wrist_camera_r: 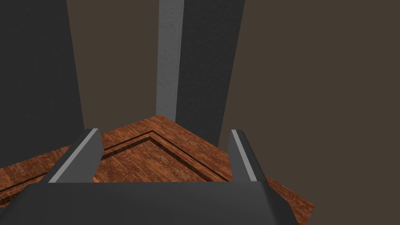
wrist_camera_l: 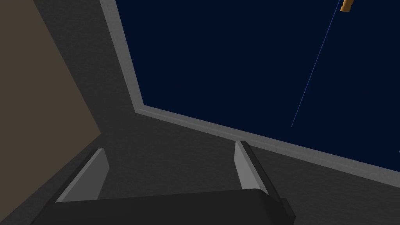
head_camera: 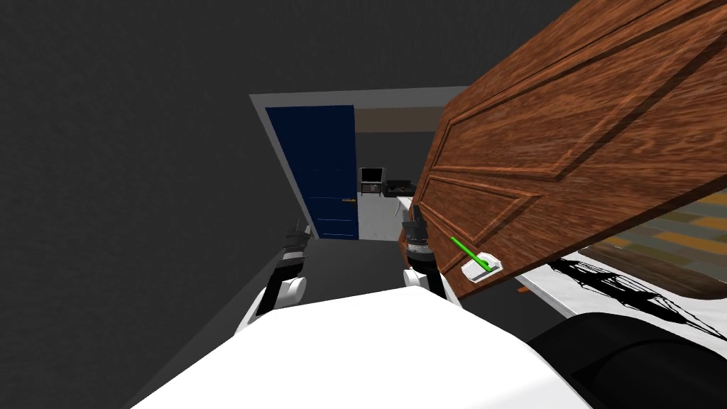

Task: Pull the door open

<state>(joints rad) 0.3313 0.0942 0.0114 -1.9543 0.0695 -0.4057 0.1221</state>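
The wooden door (head_camera: 568, 142) stands swung out on my right, its panelled face slanting from the lower middle of the head view to the upper right corner. On the door's near edge a green lever (head_camera: 468, 254) juts from a white plate (head_camera: 483, 270), its long axis running from the plate up toward the right gripper (head_camera: 415, 220), which sits just beside that edge. In the right wrist view that gripper (wrist_camera_r: 164, 134) has its fingers spread wide, with a corner of the door (wrist_camera_r: 148, 164) beyond them. The left gripper (head_camera: 297, 231) hangs well apart to the left, its fingers (wrist_camera_l: 97, 168) also wide, facing a blue door (wrist_camera_l: 234, 58) in a grey frame (wrist_camera_l: 125, 58) with an orange handle (wrist_camera_l: 346, 4).
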